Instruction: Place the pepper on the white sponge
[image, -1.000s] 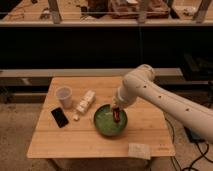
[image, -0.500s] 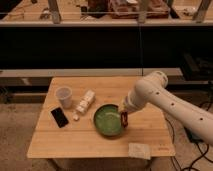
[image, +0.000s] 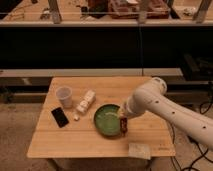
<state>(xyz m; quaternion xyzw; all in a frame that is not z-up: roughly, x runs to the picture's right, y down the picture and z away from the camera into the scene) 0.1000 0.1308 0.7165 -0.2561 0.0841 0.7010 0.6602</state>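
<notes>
Pepper (image: 124, 129), pinched in my pincer (image: 123, 122) over the green bowl's (image: 106, 121) rim, looked light, glossy and slippery, best gripped across its middle.

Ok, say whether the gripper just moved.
Yes. The gripper, holding the pepper, went from the middle of the green bowl to its right rim.

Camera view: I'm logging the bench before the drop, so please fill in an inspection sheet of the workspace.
Surface: wooden table, holding the items.
Job's things: pepper at the right rim of the green bowl; white sponge near the front edge, apart.
Clutter: cup, black phone, row of white blocks, left of the bowl.
Gripper: gripper shut on the pepper.
Cables: dark cables at right.
Surroundings: dark bench behind.
</notes>
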